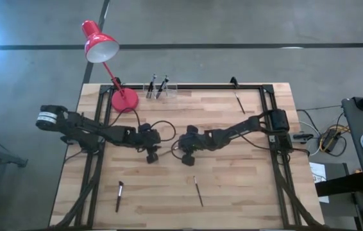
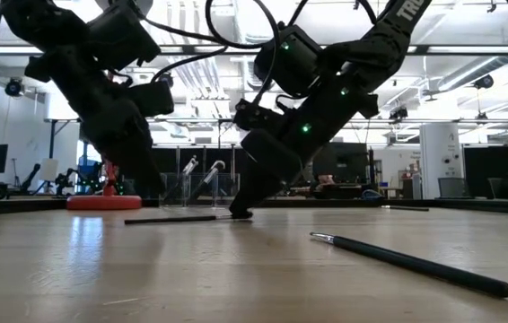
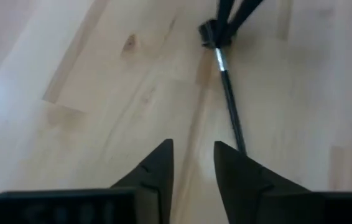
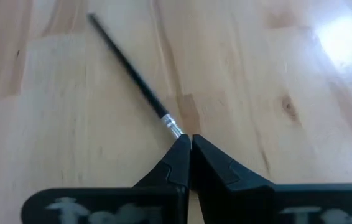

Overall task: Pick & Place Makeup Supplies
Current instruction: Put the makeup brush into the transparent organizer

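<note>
A: What is lying on the wooden surface [image 1: 233,186]?

B: A red lamp [image 1: 104,54] is standing at a far corner, beside a clear holder [image 1: 159,90] carrying two brushes. Both arms are meeting mid-surface.

A: And the claws?

B: The right claw [image 4: 189,144] is pinching shut on the bristle end of a thin black brush [image 4: 132,78], which is lying flat on the wood. The left claw [image 3: 193,163] is hovering slightly parted at that brush's other end, gripping nothing.

A: Other brushes?

B: Two loose brushes [image 1: 119,196] are lying near the front edge, and another brush [image 1: 239,102] is lying near the back.
</note>
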